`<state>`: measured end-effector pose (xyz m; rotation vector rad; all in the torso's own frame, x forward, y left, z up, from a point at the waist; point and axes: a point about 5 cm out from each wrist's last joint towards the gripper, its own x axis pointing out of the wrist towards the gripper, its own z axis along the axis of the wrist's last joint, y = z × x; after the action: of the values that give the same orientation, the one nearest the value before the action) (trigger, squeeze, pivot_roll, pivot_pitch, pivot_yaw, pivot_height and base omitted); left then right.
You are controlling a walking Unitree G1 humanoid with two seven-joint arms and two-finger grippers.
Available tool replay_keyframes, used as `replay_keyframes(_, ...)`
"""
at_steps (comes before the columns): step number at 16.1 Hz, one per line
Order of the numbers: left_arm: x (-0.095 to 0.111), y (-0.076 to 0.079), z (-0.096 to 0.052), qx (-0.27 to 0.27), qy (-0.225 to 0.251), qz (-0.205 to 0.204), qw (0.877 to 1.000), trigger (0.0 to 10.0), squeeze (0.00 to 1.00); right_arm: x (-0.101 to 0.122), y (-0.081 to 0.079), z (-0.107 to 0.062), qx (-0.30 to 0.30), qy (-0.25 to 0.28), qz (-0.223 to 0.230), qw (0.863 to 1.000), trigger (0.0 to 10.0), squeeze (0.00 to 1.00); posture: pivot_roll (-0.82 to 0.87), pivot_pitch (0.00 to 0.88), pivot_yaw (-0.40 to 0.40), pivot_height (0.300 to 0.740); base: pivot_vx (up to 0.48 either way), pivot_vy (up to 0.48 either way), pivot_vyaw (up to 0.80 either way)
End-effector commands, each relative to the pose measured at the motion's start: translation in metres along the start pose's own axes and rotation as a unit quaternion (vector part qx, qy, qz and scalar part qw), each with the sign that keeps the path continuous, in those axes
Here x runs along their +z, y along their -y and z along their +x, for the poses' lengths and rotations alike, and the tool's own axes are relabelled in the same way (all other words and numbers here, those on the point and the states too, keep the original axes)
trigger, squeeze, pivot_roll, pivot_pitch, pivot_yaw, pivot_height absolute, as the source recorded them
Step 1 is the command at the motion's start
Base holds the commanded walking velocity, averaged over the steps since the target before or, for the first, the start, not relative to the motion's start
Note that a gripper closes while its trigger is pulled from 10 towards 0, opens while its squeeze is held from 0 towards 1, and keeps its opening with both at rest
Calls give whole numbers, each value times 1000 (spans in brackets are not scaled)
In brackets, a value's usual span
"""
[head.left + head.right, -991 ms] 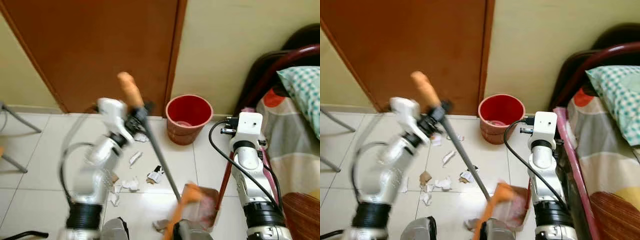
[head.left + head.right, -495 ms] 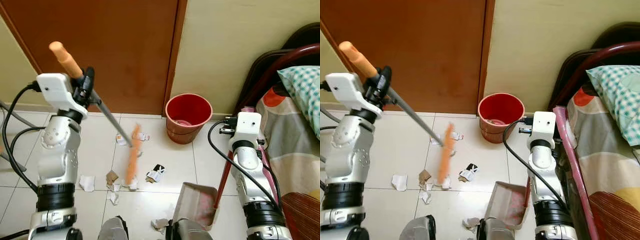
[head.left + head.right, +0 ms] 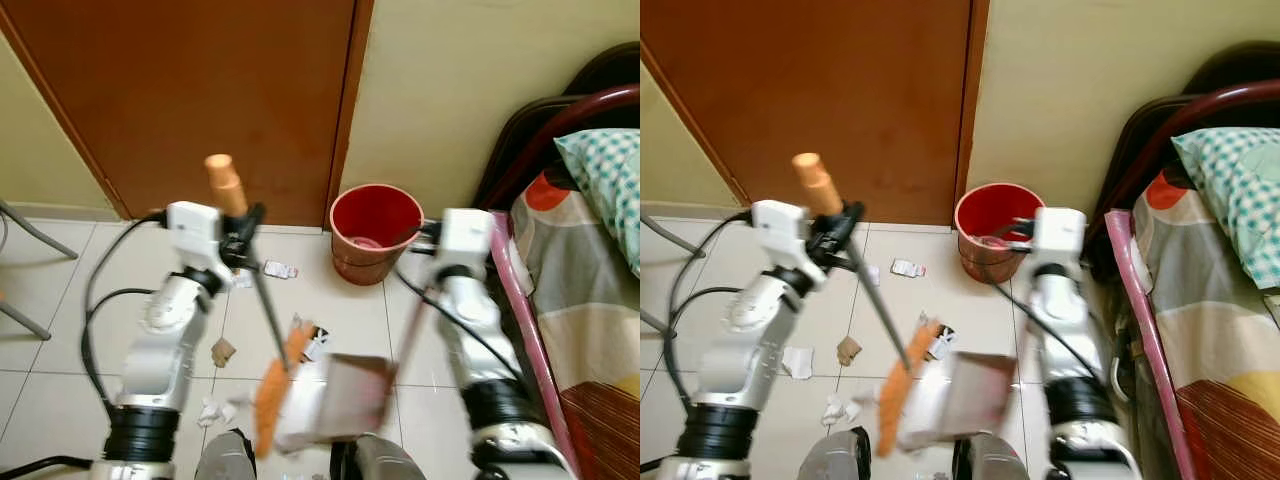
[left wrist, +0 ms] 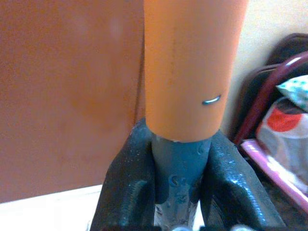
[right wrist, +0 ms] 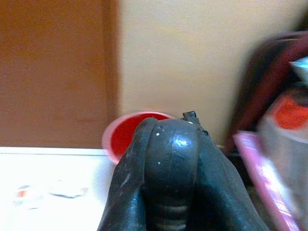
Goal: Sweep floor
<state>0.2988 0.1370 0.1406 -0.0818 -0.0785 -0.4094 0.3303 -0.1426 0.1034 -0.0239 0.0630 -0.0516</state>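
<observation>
On the left, the left arm rises bent at the elbow, its left gripper [image 3: 243, 235] clamped around the grey shaft of the broom [image 3: 262, 310] just under the orange grip. The shaft slants down to the blurred orange bristles near scraps of paper [image 3: 222, 351] on the tiled floor [image 3: 50, 300]. Right of the bristles sits the dustpan [image 3: 345, 395], its long handle held by the right gripper [image 3: 428, 238], which is closed around it beside the red bucket [image 3: 376, 232].

Glossy white tiles [image 3: 60, 300] are seen on the floor, a matt wooden door [image 3: 190, 90], a smooth, probably plastic red bucket [image 3: 377, 232], torn paper scraps [image 3: 222, 351], and patterned cloth bedding [image 3: 590, 250].
</observation>
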Motion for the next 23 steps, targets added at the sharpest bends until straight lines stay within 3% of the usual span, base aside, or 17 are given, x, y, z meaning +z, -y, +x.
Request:
replay_keyframes(1,13,3,1,-8,29,-4,1000,10000,0,0,-5,1,12,3,-1,1000,10000,0,15,181,-66,740,0,0,0)
replay_keyframes(6,36,-10,1,44,74,-58,995,10000,0,-3,-18,3,40,9,-12,999,10000,0,23,185,-75,740,0,0,0)
replay_keyframes(9,55,-37,0,106,106,-17,988,10000,0,-1,-18,3,54,18,-6,998,10000,0,23,185,-75,740,0,0,0)
replay_keyframes(11,57,-47,-3,122,102,16,987,10000,0,12,-15,1,59,63,-16,996,10000,0,23,185,-75,740,0,0,0)
replay_keyframes(13,42,-43,-7,111,64,20,992,10000,0,20,-11,-2,64,88,-16,994,10000,0,15,185,-72,740,0,0,0)
replay_keyframes(14,13,-36,-17,102,2,26,994,10000,0,26,-2,-6,59,102,-23,993,10000,0,13,184,-72,740,0,0,0)
replay_keyframes(18,-24,-26,-36,73,-53,48,995,10000,0,33,26,-14,4,124,-43,991,10000,0,9,178,-76,740,0,0,0)
replay_keyframes(21,-28,-18,-31,64,-55,46,995,10000,0,34,38,-16,-39,118,-56,991,10000,0,6,175,-73,740,0,0,0)
replay_keyframes(23,-31,-4,-16,13,-54,45,997,10000,0,29,40,-12,-61,99,-60,991,10000,0,13,172,-70,740,0,0,0)
